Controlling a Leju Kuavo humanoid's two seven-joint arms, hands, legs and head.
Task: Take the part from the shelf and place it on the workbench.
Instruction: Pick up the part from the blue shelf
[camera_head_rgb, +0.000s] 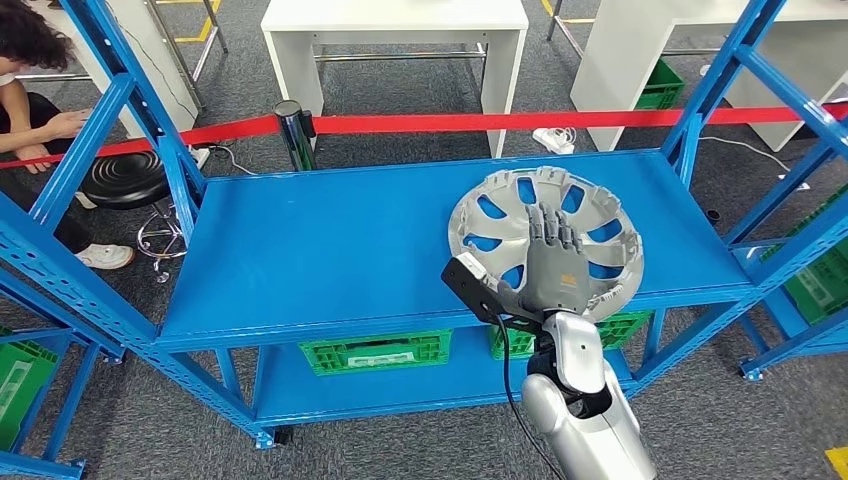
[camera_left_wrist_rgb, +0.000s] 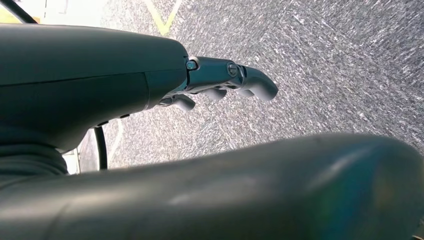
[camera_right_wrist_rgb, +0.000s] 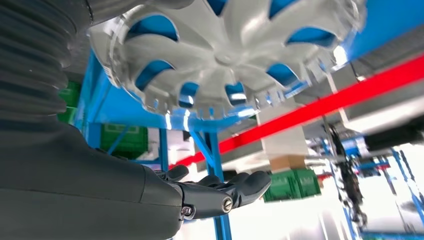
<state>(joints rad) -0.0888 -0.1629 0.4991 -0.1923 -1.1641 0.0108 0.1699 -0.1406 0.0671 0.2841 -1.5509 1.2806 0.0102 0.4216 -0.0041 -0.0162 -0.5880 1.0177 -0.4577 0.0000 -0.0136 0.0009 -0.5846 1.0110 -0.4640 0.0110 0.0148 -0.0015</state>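
Status: early. We judge the part (camera_head_rgb: 545, 240) not yet taken; it lies on the right half of the blue shelf (camera_head_rgb: 330, 250), on the top deck, near the front edge. Our right hand (camera_head_rgb: 550, 265) is spread flat above it, fingers apart and pointing away from us. In the right wrist view the fingers (camera_right_wrist_rgb: 235, 187) are open with a clear gap between them and the part (camera_right_wrist_rgb: 225, 55), so we read the hand as hovering over it, not gripping. Whether any fingertip touches the rim we cannot tell from the head view.

Left to do, as we judge it: close on the part, lift it off the shelf, carry it to the counter, set it down.

Our left hand (camera_left_wrist_rgb: 225, 82) hangs over grey floor, fingers loosely curled, holding nothing.

Item: one part, a round silver-grey wheel cover. Plastic by its look. Curved spokes run out from a small centre hub; the openings between them show the blue deck beneath. A ring of short clip tabs stands along the rim. Lying roughly flat. No damage that we can make out.
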